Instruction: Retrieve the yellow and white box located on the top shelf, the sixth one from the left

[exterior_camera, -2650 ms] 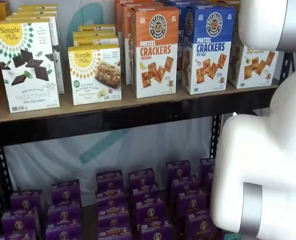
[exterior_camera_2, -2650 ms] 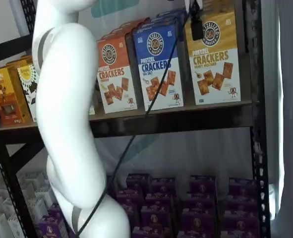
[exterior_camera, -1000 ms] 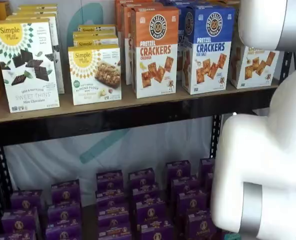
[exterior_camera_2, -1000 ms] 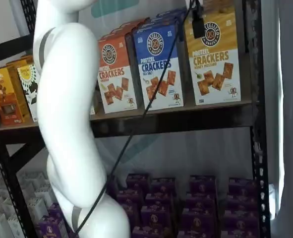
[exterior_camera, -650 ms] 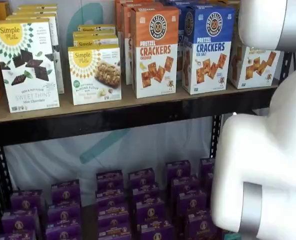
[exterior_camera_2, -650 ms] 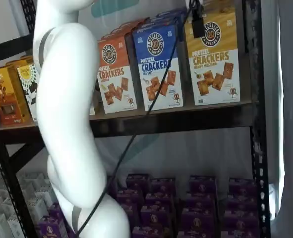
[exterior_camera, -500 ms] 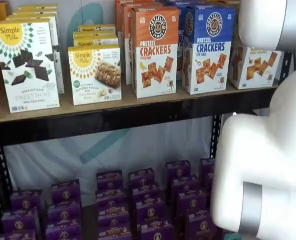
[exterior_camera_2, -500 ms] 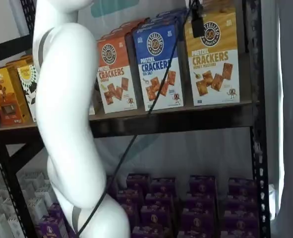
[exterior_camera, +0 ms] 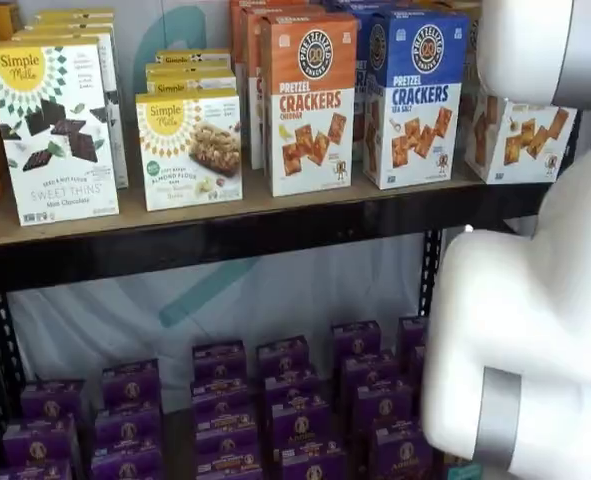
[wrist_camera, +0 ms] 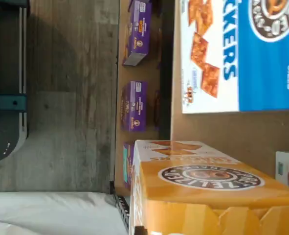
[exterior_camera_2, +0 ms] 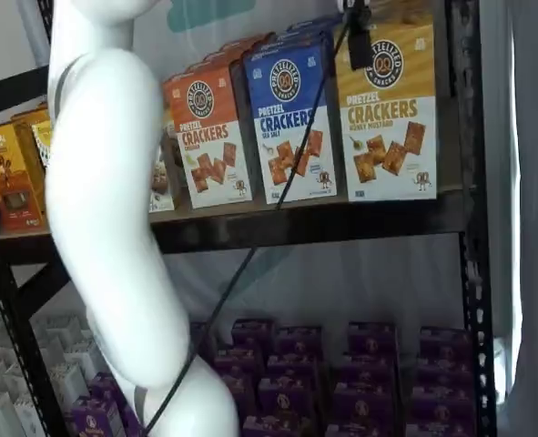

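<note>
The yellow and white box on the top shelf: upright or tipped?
Tipped slightly: the yellow and white box leans, its edges askew beside the straight blue carton.

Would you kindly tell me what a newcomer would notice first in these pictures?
The big white arm fills the foreground. Behind it, the yellow and white box stands tilted at the end of the top shelf, black gripper shut on its top, beside the blue crackers carton.

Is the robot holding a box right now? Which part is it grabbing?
Yes: the gripper is shut on the yellow and white pretzel crackers carton, gripping it at its yellow top.
</note>
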